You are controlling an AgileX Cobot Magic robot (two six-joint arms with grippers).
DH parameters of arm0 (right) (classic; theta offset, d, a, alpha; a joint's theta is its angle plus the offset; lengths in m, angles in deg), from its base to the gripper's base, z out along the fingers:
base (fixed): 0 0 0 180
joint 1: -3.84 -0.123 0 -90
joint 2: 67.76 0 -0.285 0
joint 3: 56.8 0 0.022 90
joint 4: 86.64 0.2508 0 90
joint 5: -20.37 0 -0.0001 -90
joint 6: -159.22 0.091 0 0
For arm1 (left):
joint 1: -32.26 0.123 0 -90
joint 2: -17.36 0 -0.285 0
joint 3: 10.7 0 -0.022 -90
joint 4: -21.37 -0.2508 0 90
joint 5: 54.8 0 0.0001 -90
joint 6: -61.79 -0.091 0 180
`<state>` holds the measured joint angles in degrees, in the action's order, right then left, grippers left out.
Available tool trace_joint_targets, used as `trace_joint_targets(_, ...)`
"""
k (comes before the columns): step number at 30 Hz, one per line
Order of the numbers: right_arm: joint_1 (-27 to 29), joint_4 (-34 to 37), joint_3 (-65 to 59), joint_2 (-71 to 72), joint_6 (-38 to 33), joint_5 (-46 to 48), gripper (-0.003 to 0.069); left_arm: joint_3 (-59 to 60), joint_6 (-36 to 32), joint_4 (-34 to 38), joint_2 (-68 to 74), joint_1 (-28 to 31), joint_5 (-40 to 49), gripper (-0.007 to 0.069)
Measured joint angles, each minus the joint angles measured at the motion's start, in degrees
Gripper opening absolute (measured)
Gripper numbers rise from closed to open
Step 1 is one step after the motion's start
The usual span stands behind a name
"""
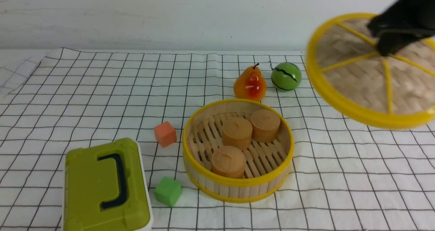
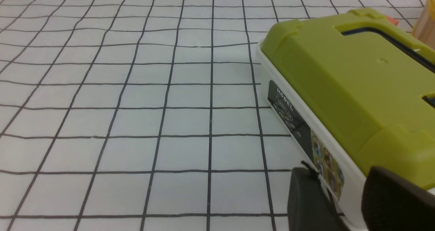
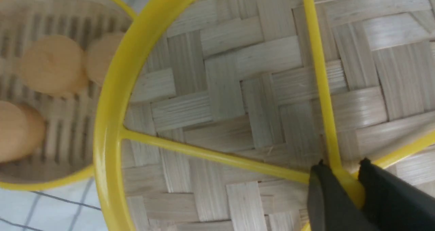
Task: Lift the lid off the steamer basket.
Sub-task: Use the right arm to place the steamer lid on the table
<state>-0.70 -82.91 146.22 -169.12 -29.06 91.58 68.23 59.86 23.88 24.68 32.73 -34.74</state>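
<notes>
- The desk (image 1: 340, 203) is covered with a white cloth marked by thin dark lines in a grid; the lines bend here and there, so the cover does not look perfectly smooth.
- Behind it stands a plain, pale wall (image 1: 153, 17) with small dark specks and faint marks; no more of the room shows.
- At the desk's far left corner, the grid looks faint and washed out.
- The basket (image 1: 238, 181) rests near the middle of the desk, uncovered, its slatted floor and three round tan buns (image 1: 228, 161) in view.
- Just behind the basket are a red-orange pear (image 1: 250, 83) and a green ball (image 1: 286, 76) with dark stripes, side by side.
- To the basket's left lie an orange block (image 1: 165, 134) and, nearer the camera, a green block (image 1: 168, 191).
- Farther left sits an olive-green and white box (image 1: 95, 187) with a dark handle.
- The lid (image 3: 221, 122) is up in the air on the right side, clear of the basket and well above the desk, tilted so that its woven top and yellow spokes face the camera.
- The right gripper (image 3: 343, 171) is closed on the yellow spokes where they meet at the lid's centre, one finger on each side, and the lid spreads out around the fingertips.
- The left gripper (image 2: 340, 176) is open and holds nothing, its fingers apart close to the box.
</notes>
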Motion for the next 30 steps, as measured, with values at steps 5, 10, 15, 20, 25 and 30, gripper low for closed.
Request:
trace_joint_targets(5,8.5,2.5,-12.2,1.0,0.1,-6.2,0.0106,0.0,0.0,0.0,0.0,0.0,0.0,0.0239)
trace_joint_targets(10,8.9,7.9,-21.2,-2.1,-3.5,-16.3,0.0106,0.0,0.0,0.0,0.0,0.0,0.0,0.0239)
trace_joint_targets(15,7.2,10.8,-22.9,-7.1,-5.5,-24.0,0.0106,0.0,0.0,0.0,0.0,0.0,0.0,0.0239)
trace_joint_targets(20,5.6,11.4,-22.9,-12.1,-5.7,-29.2,0.0106,0.0,0.0,0.0,0.0,0.0,0.0,0.0239)
trace_joint_targets(25,4.1,11.4,-22.9,-15.7,-5.7,-31.9,0.0106,0.0,0.0,0.0,0.0,0.0,0.0,0.0239)
trace_joint_targets(30,4.0,12.1,-22.8,-16.1,-5.7,-32.6,0.0183,0.0,0.0,0.0,0.0,0.0,0.0,0.0239)
